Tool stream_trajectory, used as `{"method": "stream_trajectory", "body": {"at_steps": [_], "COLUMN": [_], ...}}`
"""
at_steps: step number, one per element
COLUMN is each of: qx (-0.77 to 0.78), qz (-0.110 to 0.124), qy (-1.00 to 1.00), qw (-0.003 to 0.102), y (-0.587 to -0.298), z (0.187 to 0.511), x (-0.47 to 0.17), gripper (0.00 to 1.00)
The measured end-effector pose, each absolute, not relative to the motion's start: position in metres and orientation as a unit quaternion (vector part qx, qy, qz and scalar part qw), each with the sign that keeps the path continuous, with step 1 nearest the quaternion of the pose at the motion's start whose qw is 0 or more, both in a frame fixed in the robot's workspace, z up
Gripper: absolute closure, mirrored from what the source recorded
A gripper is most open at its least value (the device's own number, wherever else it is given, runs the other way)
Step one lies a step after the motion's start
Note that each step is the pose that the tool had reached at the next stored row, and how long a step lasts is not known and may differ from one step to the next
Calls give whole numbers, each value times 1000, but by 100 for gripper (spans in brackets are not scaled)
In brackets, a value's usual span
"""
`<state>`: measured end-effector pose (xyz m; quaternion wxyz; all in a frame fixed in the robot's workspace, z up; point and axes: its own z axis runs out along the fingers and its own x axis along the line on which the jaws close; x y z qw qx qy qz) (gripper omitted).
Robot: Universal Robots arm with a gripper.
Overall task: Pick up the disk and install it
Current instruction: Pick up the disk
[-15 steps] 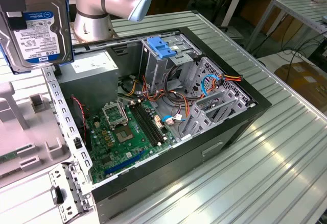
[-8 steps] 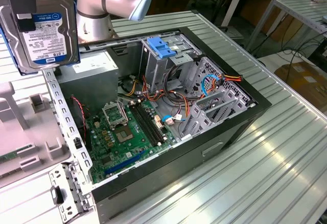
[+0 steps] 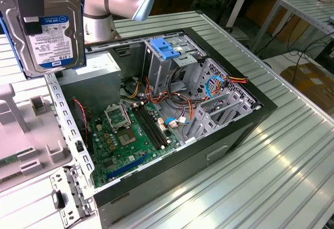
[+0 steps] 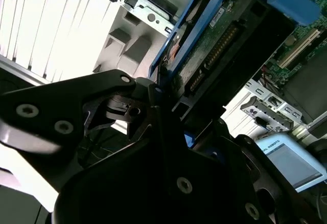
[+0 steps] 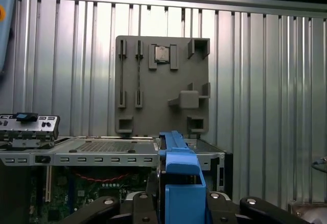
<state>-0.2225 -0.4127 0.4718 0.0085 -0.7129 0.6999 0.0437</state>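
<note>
The disk [image 3: 52, 36], a silver hard drive with a white-and-blue label and blue side rails, hangs in the air above the table at the exterior view's upper left. It is beside the open computer case [image 3: 224, 135]. My gripper [image 3: 30, 7] is shut on the disk's upper part, and a black finger crosses its face. In the first wrist view, the disk's blue rail [image 5: 180, 178] stands edge-on between my black fingers [image 5: 115, 206]. The second wrist view shows the disk's circuit-board underside [image 4: 217, 43] running out from my gripper [image 4: 156, 99].
Inside the case are a metal drive cage with a blue latch [image 3: 164, 49], a grey power-supply box [image 3: 96, 80], a green motherboard [image 3: 125, 135] and bundles of cables [image 3: 219, 85]. A grey moulded holder tray [image 5: 163, 81] lies on the ribbed metal table [image 3: 271, 177] beside the case.
</note>
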Motion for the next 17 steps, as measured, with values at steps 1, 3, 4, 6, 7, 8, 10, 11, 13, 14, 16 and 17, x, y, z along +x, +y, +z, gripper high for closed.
{"method": "stream_trajectory", "body": {"at_steps": [1,3,4,6,7,8,10,11,13,14,16,17], "qx": [-713,-713,-713,-713,-713,-713,-713,-713,-713,-713,-713,-713], "qz": [44,44,44,44,44,44,44,44,44,44,44,44], "qy": [700,700,700,700,700,700,700,700,700,700,700,700], "qw": [9,8,8,8,9,9,8,8,8,8,8,8], "y": [-414,-417,-418,-420,-421,-422,-424,-425,-427,-428,-431,-432], "z": [472,472,472,472,472,472,472,472,472,472,472,472], "x": [-222,-220,-219,-217,-217,-216,-214,-214,-212,-211,-209,-208], "gripper": [64,64,64,64,64,64,64,64,64,64,64,64]}}
